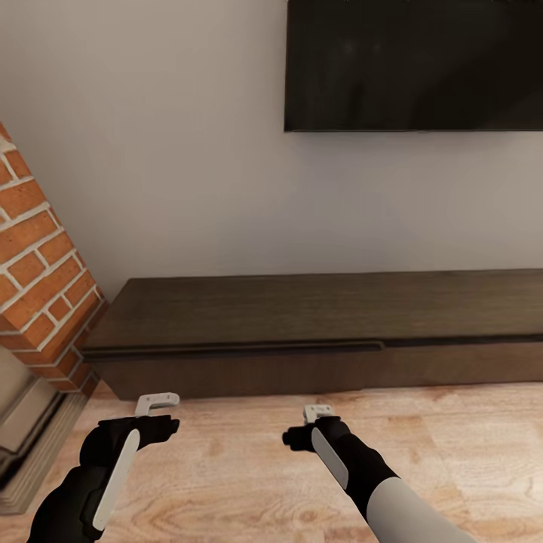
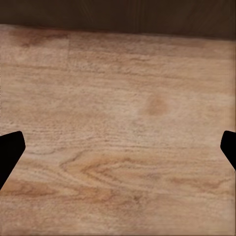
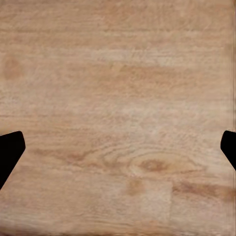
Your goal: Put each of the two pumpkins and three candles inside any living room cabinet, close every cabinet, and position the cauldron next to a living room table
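Head view, L to R: brick fireplace (image 1: 38,271) at left edge. Cabinet (image 1: 317,332) runs across mid-frame against wall, fronts look shut. TV (image 1: 415,64) upper right on wall. Wood floor (image 1: 249,467) along bottom. Left tool (image 1: 157,403) lower left, right tool (image 1: 318,413) lower centre, both above floor, near cabinet front. Wrist views: fingers (image 2: 10,150) at the frame edges on both, so both tools wide, holding nothing.
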Motion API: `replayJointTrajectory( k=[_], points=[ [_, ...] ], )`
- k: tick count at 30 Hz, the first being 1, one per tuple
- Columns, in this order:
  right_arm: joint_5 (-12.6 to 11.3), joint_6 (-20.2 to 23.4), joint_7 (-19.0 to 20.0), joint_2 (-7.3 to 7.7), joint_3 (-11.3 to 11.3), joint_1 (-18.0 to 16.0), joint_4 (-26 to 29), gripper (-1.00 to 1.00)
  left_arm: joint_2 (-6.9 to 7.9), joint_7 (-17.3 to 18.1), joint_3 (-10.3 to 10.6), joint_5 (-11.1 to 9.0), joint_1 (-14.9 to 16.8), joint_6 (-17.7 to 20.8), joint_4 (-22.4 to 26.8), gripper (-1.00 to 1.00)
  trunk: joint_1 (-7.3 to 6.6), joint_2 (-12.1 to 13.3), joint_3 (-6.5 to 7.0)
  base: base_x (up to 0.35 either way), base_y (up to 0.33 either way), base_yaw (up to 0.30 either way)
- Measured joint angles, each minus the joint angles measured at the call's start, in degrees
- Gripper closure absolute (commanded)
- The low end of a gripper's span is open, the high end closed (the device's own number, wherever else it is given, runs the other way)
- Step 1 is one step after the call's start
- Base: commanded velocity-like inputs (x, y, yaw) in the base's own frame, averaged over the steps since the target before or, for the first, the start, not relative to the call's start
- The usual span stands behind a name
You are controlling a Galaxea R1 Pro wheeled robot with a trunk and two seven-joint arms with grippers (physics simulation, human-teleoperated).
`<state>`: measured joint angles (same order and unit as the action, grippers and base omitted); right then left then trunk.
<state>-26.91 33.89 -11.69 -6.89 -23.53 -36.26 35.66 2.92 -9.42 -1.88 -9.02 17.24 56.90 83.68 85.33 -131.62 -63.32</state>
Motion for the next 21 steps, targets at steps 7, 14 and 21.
replayJointTrajectory(
  k=[7, 14, 21],
  points=[
    [0.3, 0.6, -0.4, 0.01, 0.0, 0.0, 0.0, -1.00, 0.03, 0.0, 0.0, 0.0, 0.1, 0.0, -0.5, -1.00, -1.54, 2.8, 1.26, 0.000, 0.000, 0.000],
    [0.2, 0.6, -0.3, 0.09, 0.0, 0.0, 0.1, -1.00, -0.54, -0.1, 0.3, -0.1, 0.3, -0.1, -3.9, -1.00, -3.07, 5.6, 2.51, -0.027, 0.000, 0.000],
    [-1.3, 0.2, 0.1, 0.52, 1.6, 0.3, -0.1, -1.00, -0.62, 0.2, -0.2, -0.2, 0.2, -0.3, -8.8, -1.00, -4.58, 8.4, 3.77, -0.259, 0.000, 0.000]
  ],
)
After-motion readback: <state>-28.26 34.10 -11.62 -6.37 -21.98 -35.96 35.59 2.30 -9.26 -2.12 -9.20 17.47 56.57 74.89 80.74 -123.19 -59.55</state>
